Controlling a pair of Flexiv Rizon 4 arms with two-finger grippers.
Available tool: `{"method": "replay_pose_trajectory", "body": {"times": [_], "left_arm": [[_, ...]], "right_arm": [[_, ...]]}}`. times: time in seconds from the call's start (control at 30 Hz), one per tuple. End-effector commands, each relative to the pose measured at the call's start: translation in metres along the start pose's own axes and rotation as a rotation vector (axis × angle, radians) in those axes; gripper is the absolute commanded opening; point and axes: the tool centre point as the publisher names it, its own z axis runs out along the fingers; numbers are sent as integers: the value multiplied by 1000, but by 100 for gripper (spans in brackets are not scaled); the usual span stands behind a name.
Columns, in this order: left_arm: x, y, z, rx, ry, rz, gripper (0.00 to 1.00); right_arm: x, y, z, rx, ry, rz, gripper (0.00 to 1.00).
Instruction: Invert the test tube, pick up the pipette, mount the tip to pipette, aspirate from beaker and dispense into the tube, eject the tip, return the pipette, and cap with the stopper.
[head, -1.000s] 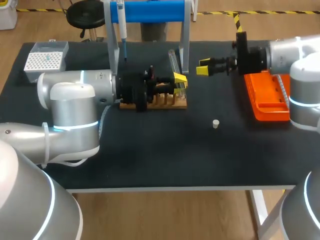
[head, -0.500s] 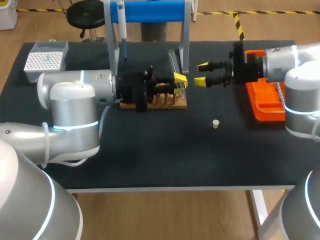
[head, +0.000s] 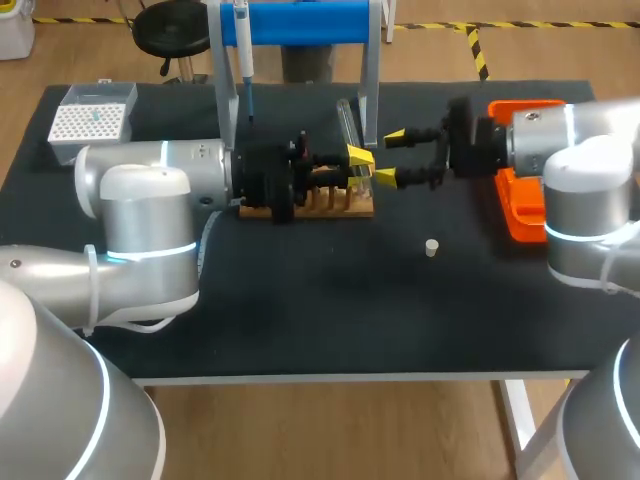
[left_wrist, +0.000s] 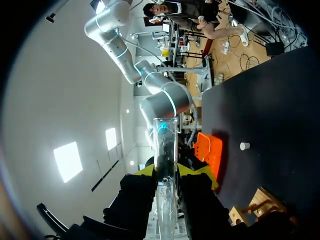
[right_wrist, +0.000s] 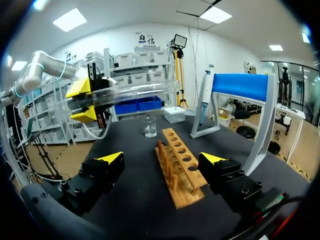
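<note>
Inverting step: judged to be the step in hand; the test tube is clear of the wooden rack and lies about level above the desk.
Left claw: clenched on the test tube, both fingers pressing its glass from opposite sides near one end.
Right claw: released, fingers spread wide, nothing between them; the tube sits ahead of it and above, untouched.
Tube location: above the right end of the rack, mid-desk toward the far edge.
Tube contents: cannot be told from these views.
Recommended handover: the right claw probably needs to take the free length of the tube, centred between its fingers, before the left claw lets go.
Recommended grip: close squarely across the glass, not on the rim; smooth glass is likely to slip.
Risk: turning the tube low over the rack may strike the rack's top board.
Pipette: hanging on the blue stand at the far edge, not yet picked up.
Beaker: on the desk beyond the rack's far end.
Stopper: on bare desk, on the near side of the right claw.
</note>
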Motion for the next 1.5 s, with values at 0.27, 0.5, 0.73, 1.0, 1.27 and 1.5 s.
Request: {"method": "replay_pose_trajectory", "body": {"times": [0.27,0.5,0.73,1.0,1.27,1.5], "left_arm": [[0,0,1,-2,1,1,0],[0,0,1,-2,1,1,0],[0,0,1,-2,1,1,0],[0,0,1,-2,1,1,0],[0,0,1,-2,1,1,0],[0,0,1,-2,1,1,0]], "right_arm": [[-2,-15,22,30,-44,-53,100],[-4,-23,31,65,-69,-78,100],[-9,-27,40,77,-104,-73,100],[-10,-32,47,96,-130,-67,100],[-12,-36,53,110,-149,-64,100],[-13,-37,55,121,-154,-60,100]]}}
